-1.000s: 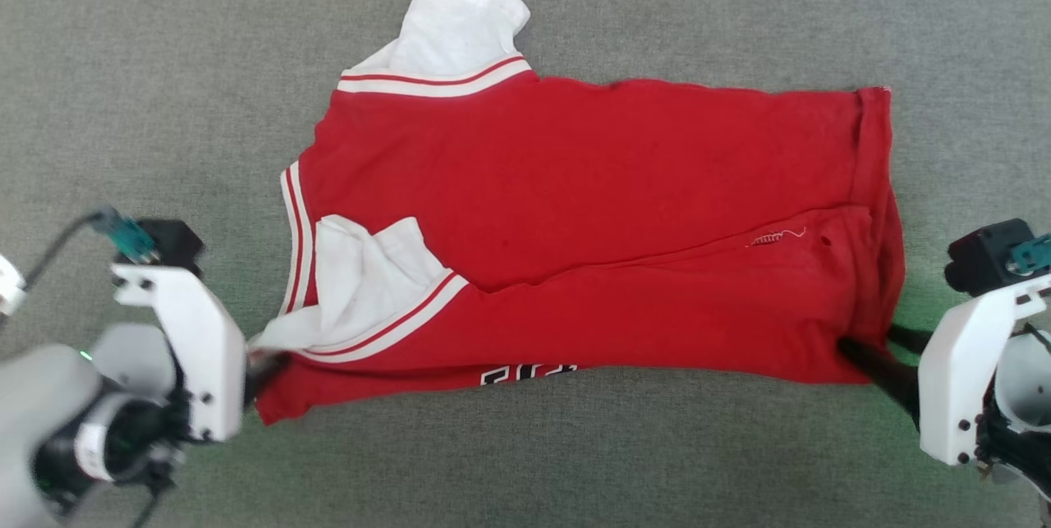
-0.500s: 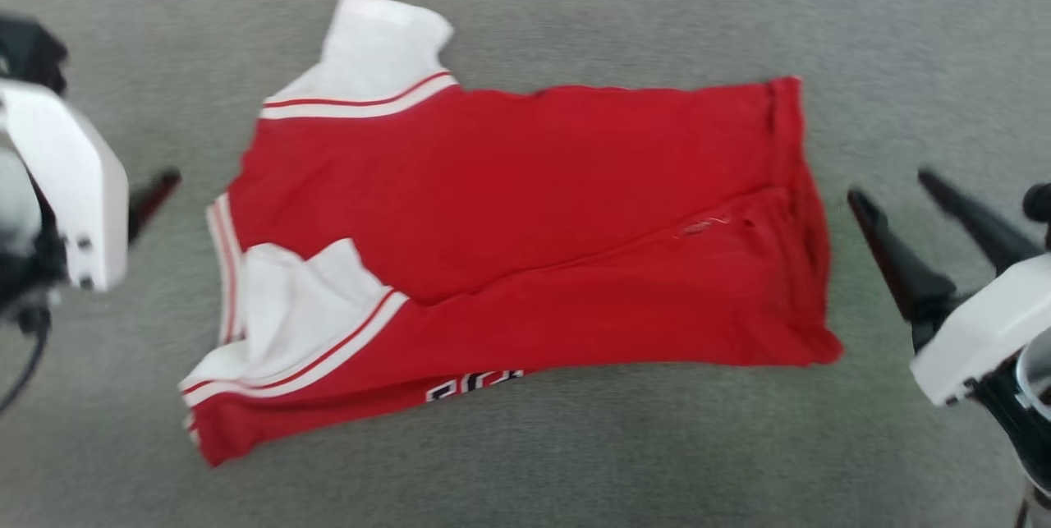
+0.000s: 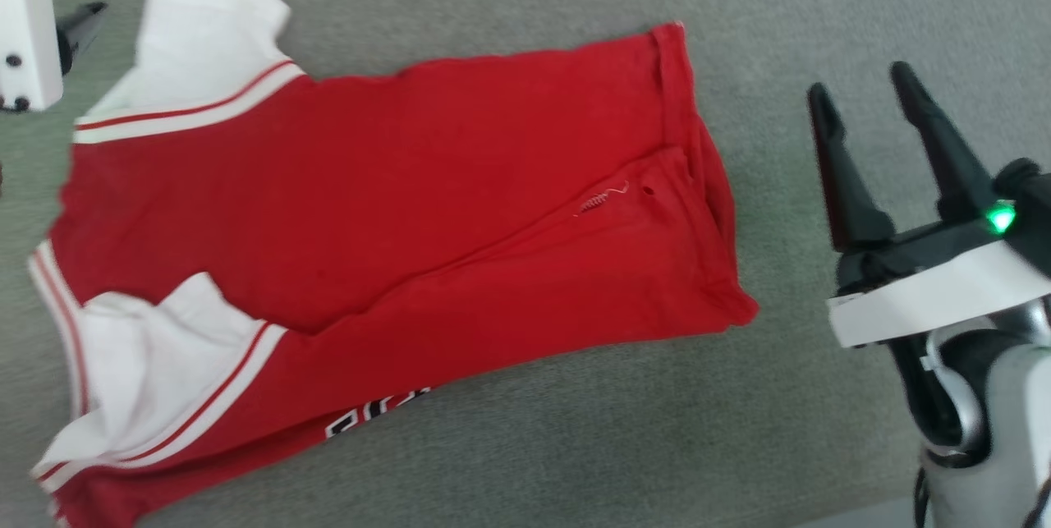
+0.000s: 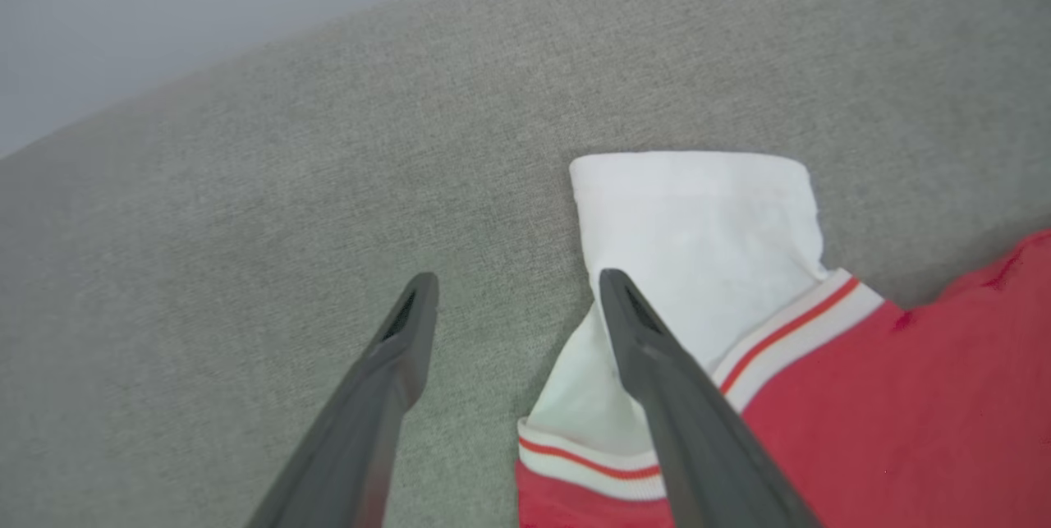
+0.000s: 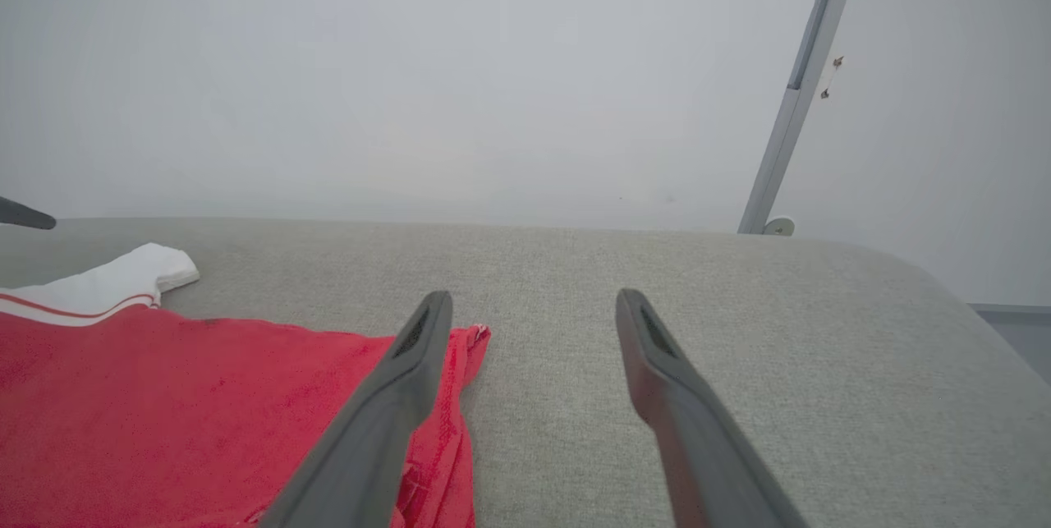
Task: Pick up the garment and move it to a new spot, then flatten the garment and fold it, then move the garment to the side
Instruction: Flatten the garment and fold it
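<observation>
Folded red garment (image 3: 394, 208) lying flat on the grey desk (image 3: 575, 454), nothing gripping it

Its nearest edge shows a sliver of the black number (image 3: 378, 415), and the near white sleeve (image 3: 156, 355) is flopped over the red on the left. The right hand (image 3: 859, 81) sits just off the hem on the right, fingers spread, empty. At the far left, the left hand (image 4: 517, 280) is spread wide too, right beside the far white sleeve (image 3: 205, 27); can't tell if it touches.

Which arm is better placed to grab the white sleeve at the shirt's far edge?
Left. The left end effector, open, hangs right at the white sleeve, one finger overlapping it. The right end effector stands open beyond the hem, off the shirt.
</observation>
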You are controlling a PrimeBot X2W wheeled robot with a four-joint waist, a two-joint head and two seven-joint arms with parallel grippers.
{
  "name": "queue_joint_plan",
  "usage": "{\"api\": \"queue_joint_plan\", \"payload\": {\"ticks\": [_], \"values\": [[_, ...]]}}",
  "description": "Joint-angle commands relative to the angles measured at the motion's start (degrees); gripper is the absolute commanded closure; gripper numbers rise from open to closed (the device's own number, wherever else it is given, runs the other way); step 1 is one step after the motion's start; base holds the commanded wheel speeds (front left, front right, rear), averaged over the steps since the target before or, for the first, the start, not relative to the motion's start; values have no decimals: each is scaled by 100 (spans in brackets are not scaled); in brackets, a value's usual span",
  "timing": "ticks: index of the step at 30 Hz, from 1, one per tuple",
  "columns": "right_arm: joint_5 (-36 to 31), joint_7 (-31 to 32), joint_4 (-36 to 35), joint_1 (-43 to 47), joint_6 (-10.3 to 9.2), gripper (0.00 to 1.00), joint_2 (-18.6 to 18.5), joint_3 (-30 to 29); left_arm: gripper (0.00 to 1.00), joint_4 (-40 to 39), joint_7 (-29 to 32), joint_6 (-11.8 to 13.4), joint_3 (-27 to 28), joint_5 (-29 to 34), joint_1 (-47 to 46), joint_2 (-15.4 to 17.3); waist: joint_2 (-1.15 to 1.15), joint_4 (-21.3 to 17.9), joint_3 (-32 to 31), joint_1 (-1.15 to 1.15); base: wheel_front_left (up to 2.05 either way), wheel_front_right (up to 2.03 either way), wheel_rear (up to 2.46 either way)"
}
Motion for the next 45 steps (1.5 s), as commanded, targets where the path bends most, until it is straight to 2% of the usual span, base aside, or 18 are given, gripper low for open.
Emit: {"api": "queue_joint_plan", "payload": {"ticks": [1, 7, 14, 15, 16, 21, 22, 25, 26, 29, 37, 38, 39, 40, 45], "values": [[-13, -84, 73, -74, 0, 0, 60, 58, 0, 166, 38, -58, 12, 69, -167, -124, 0, -201, 215, 0, 0, 0, 0], [103, -66, 345, -253, 0, 0, 32, 389, 0, 984, 219, -202, -45, 129, -518, -509, 0, -369, 451, 0, 0, 0, 0], [397, 318, 571, -527, -2, 0, -122, 702, 0, 1745, 798, -66, -273, 49, -517, -887, 0, -398, 597, 0, 0, 0, 0], [463, 426, 618, -563, -1, 0, -131, 750, 25, 1830, 927, -38, -287, -43, -464, -949, 0, -389, 610, 0, 0, 0, 0], [503, 553, 665, -620, 0, 0, -168, 809, 100, 1903, 1048, -15, -316, -61, -420, -1014, 0, -371, 623, 0, 0, 0, 0], [758, 1269, 900, -1053, 0, 0, -330, 1024, 100, 1910, 1167, -98, -385, -46, -505, -1201, 0, -235, 672, 0, 0, 0, 0], [837, 1637, 1062, -1326, 0, 0, -422, 1137, 100, 1878, 1167, -139, -402, -11, -583, -1293, 0, -161, 686, 0, 0, 0, 0], [963, 2216, 1375, -1816, 0, 0, -564, 1291, 100, 1868, 1086, -209, -391, 41, -737, -1414, 0, -56, 708, 0, 0, 0, 0], [963, 2216, 1375, -1816, 0, 0, -564, 1291, 100, 1868, 1086, -209, -391, 41, -737, -1414, 0, -56, 708, 0, 0, 0, 0], [1026, 2771, 1751, -2374, 0, 0, -712, 1466, 100, 1879, 1013, -243, -361, 50, -842, -1543, 0, 54, 728, 0, 0, 0, 0], [1378, 4319, 2993, -3458, 2, 0, -724, 2085, 100, 2038, 813, -413, -370, 112, -1020, -1902, 0, 338, 737, 0, 0, 0, 0], [1413, 4549, 3112, -3523, 2, 38, -773, 2232, 100, 2065, 792, -429, -371, 115, -1025, -1940, 0, 368, 732, 0, 0, 0, 0], [1503, 4754, 3191, -3557, 2, 81, -798, 2363, 100, 2097, 742, -453, -364, 116, -1026, -1975, 0, 395, 722, 0, 0, 0, 0], [1592, 4896, 3248, -3604, 6, 100, -805, 2394, 100, 2126, 683, -463, -351, 122, -1031, -2002, 0, 428, 709, 0, 0, 0, 0], [1761, 4917, 3154, -3823, 0, 100, -1061, 2426, 100, 2269, 450, -575, -273, 42, -1051, -2067, 0, 593, 579, 0, 0, 0, 0]]}}
